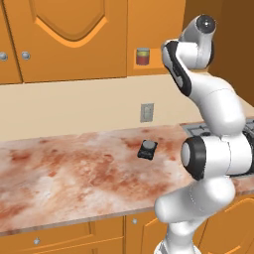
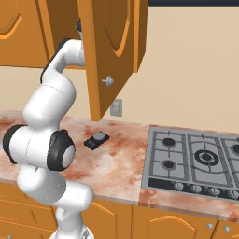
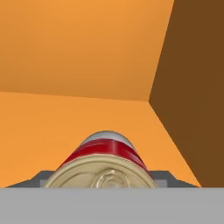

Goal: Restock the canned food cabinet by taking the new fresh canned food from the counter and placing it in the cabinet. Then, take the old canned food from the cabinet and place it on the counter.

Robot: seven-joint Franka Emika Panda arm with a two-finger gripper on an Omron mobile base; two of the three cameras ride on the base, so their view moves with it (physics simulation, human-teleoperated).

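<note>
- My arm [image 1: 208,114] rises from the lower right of the left base view and bends up into the open cabinet [image 1: 154,69]; my wrist shows in front of the cabinet, and my pincer itself is hidden behind my arm.
- Hand view: the new fresh canned food [image 3: 105,164] lies lengthwise along my line of sight, its gold-toned end facing the camera, the red band behind it and a silver-grey end beyond. It sits low in the view, just where my fingers rise (they show on both sides of the can, against it).
- Around the can: the cabinet's flat orange floor [image 3: 52,127], its orange back wall and a darker brown side wall on the right.
- Left base view: the old canned food [image 1: 143,56] stands upright on the cabinet ledge, left of my arm.
- The counter [image 1: 64,173] carries a small dark object [image 1: 147,149] with a grey top.
- Right base view: the open cabinet door [image 2: 112,56] hangs in front of my upper arm; a gas hob [image 2: 196,161] is set into the counter at right.
</note>
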